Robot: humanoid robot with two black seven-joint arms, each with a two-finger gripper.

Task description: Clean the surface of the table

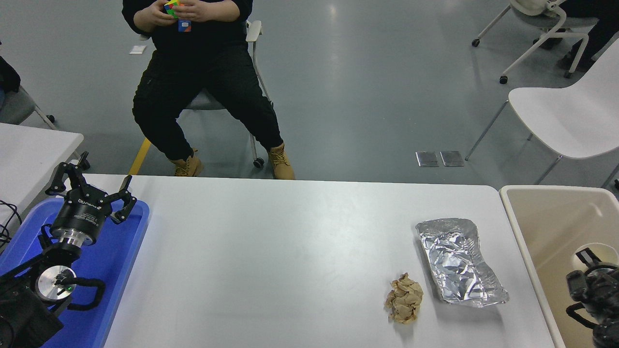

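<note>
While parked at the lower left over a blue tray (126, 251), left gripper (92, 186) seen with fingers spread wide and holding nothing. Printed along its black body, white lettering, too small and tilted to read. Stretching rightward from that gripper, the table surface (271, 251), white and matte, long axis running left to right across the view, rounded far-right corner pointing toward a beige bin (532, 203). Well to the right of the left gripper, near the table's right end, a crumpled brown paper ball (404, 298) lying just beside a flattened foil tray (458, 261), the two apart, the foil's long axis running from the far side toward the near right. At the lower right edge, right gripper (591, 278) hanging over the bin's interior, beyond the foil, above a pale round item; opening of its fingers impossible to tell. Beyond the table's far edge, a seated person (203, 82) in black, hands on a multicoloured puzzle cube (177, 9).
</note>
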